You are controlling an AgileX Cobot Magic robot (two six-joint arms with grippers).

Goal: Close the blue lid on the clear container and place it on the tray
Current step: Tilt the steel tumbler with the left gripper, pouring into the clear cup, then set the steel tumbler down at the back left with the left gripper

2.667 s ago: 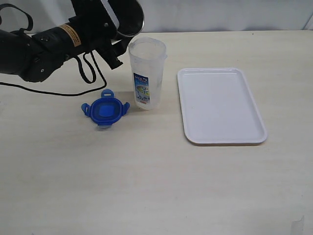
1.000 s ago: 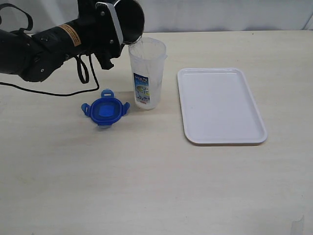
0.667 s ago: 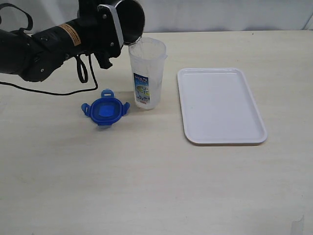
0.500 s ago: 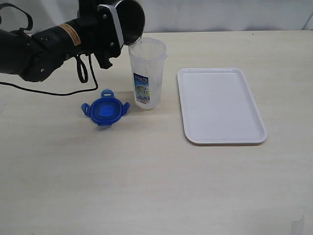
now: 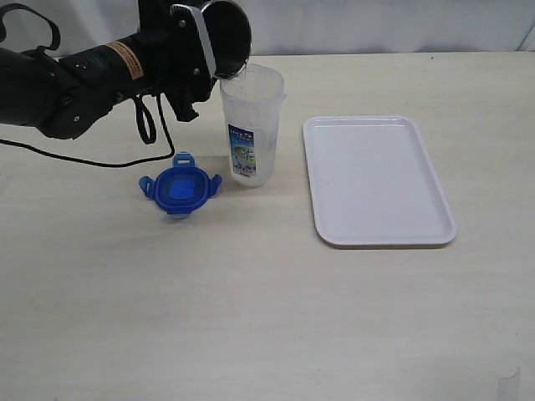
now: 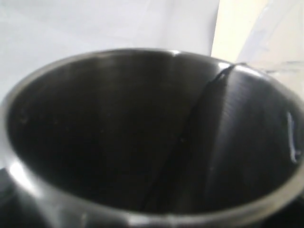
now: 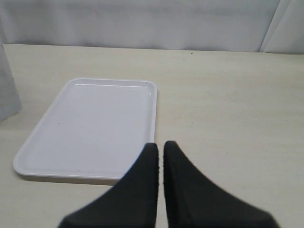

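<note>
The clear container (image 5: 252,125) stands upright and uncovered on the table, label facing the front. Beside it on the left, the blue lid (image 5: 179,187) lies flat on the table. The white tray (image 5: 376,180) lies to the container's right with nothing on it. My left gripper (image 5: 185,58) is shut on a steel cup (image 5: 226,33), tipped with its mouth over the container's rim. That cup (image 6: 142,142) fills the left wrist view and hides the fingers. My right gripper (image 7: 160,147) is shut on nothing, held well above the table; it is outside the exterior view.
A black cable (image 5: 142,125) hangs from the left arm down to the table behind the lid. The container's side (image 7: 7,90) shows at the edge of the right wrist view. A pale wall (image 5: 376,25) runs along the table's far edge.
The left arm has tipped the steel cup further at the container's rim. Lid, container and tray have not moved.
</note>
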